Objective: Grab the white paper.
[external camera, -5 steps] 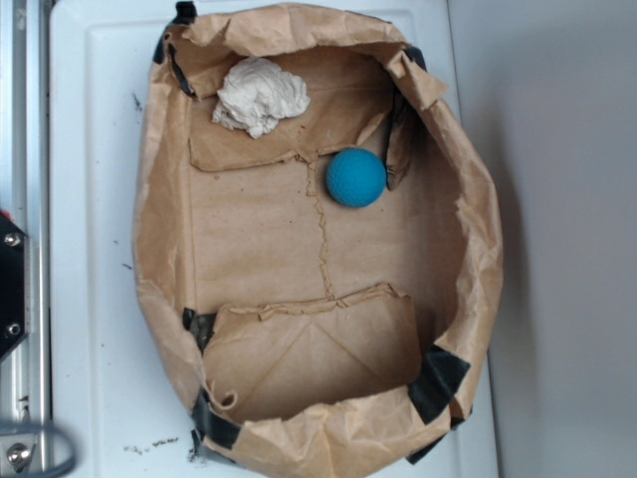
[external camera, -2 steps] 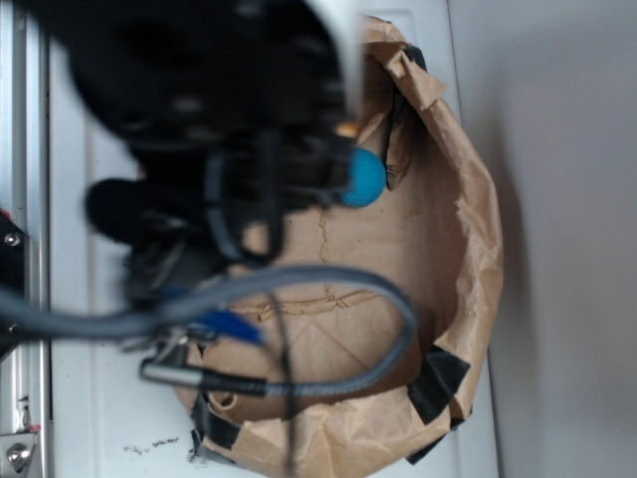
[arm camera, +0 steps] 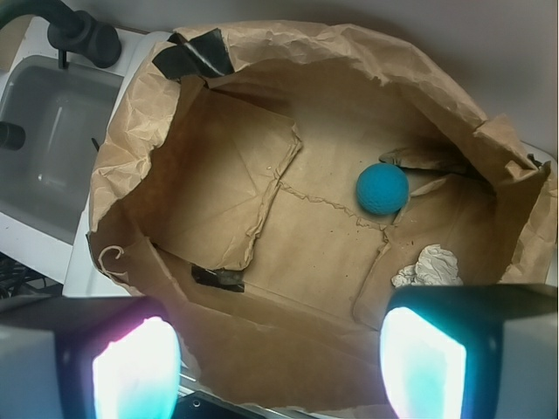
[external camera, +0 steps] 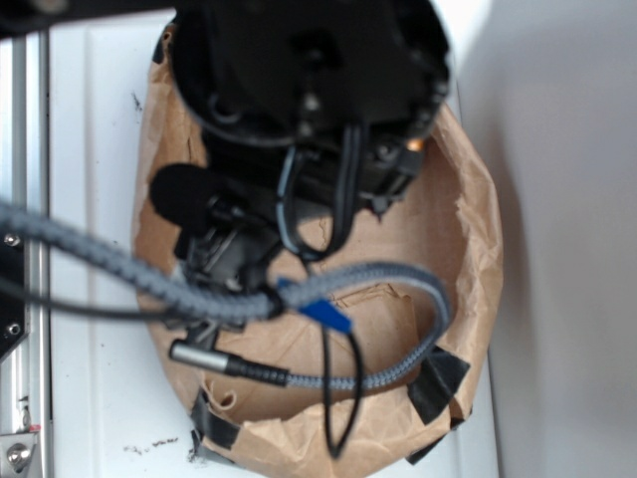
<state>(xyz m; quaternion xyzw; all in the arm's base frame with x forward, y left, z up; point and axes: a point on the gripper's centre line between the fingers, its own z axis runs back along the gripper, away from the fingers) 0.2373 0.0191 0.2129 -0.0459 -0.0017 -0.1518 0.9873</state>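
The jaws [arm camera: 279, 349] stood wide apart and empty above the brown paper bag [arm camera: 218, 175]. The white paper [arm camera: 430, 266] lay on the bag floor just ahead of the right pad, off-centre, with the blue ball [arm camera: 383, 188] farther ahead. A good grab needed shifting sideways to centre the wad, then descending clear of ball and bag wall.

Arm [external camera: 309, 110] swung in over the bag [external camera: 468, 249] within the last second, now blocking most of the exterior view where an open bag showed before. Body shifted from upper left toward upper centre since 0.4 s ago. Ball [arm camera: 383, 188] and paper [arm camera: 430, 266] hidden in that view. Grey cable [external camera: 398, 289] now looping lower right.
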